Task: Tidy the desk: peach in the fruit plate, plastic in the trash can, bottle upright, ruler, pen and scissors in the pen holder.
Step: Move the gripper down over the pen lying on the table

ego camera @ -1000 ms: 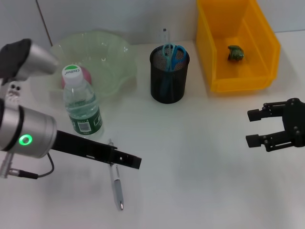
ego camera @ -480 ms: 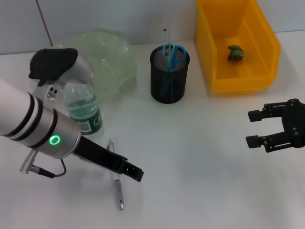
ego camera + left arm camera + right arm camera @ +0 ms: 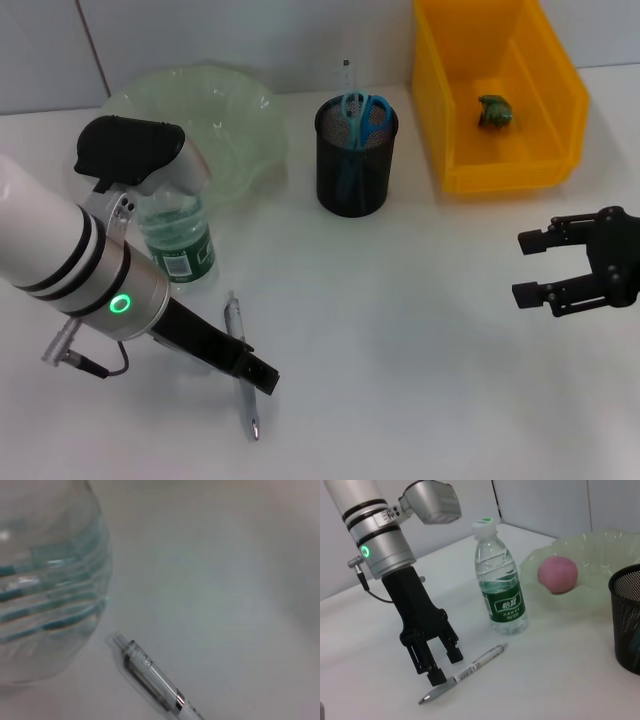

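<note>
White worktop, my left claw spread over the pen.
I see the bottle upright beside it, scissors in the pen holder, and my right claw open, idle.

pen: flat on desk | bottle: upright | peach: in fruit plate

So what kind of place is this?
Probably a desk set up for robot practice: a white table holding a mesh pen holder with scissors, a pen and a yellow bin.
</note>
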Robot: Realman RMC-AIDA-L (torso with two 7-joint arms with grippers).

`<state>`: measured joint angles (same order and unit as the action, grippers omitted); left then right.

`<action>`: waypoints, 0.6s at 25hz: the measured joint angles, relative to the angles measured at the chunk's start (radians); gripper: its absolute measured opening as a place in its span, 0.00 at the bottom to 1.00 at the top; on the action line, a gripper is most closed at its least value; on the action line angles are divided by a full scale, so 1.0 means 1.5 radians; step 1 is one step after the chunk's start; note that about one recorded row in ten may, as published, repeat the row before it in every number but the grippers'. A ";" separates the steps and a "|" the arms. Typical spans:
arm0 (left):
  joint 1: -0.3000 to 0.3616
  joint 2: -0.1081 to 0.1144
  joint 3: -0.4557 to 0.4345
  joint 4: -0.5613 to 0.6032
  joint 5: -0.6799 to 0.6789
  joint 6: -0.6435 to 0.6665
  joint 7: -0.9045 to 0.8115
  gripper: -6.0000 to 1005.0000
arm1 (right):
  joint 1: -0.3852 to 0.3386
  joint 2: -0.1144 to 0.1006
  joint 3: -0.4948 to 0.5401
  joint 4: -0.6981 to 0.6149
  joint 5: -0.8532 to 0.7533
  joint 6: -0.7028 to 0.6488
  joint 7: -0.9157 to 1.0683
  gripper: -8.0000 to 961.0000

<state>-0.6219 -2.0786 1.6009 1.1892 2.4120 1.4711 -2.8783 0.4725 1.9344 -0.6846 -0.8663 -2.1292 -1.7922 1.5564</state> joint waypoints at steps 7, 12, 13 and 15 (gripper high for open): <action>-0.004 0.000 0.002 0.000 0.003 -0.002 0.000 0.77 | 0.001 0.001 -0.002 0.002 -0.002 0.012 0.005 0.84; 0.004 0.004 0.016 0.046 0.017 0.019 0.036 0.77 | 0.001 0.001 -0.003 0.004 -0.009 0.018 0.008 0.84; 0.008 0.005 0.020 0.064 0.019 0.028 0.065 0.77 | 0.001 0.001 -0.003 0.004 -0.010 0.018 0.010 0.84; 0.024 0.006 0.034 0.140 0.018 0.052 0.189 0.77 | -0.001 0.003 0.001 0.004 -0.010 0.021 0.023 0.84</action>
<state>-0.5860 -2.0701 1.6524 1.3995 2.4387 1.5495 -2.5954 0.4718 1.9385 -0.6827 -0.8604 -2.1438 -1.7605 1.5912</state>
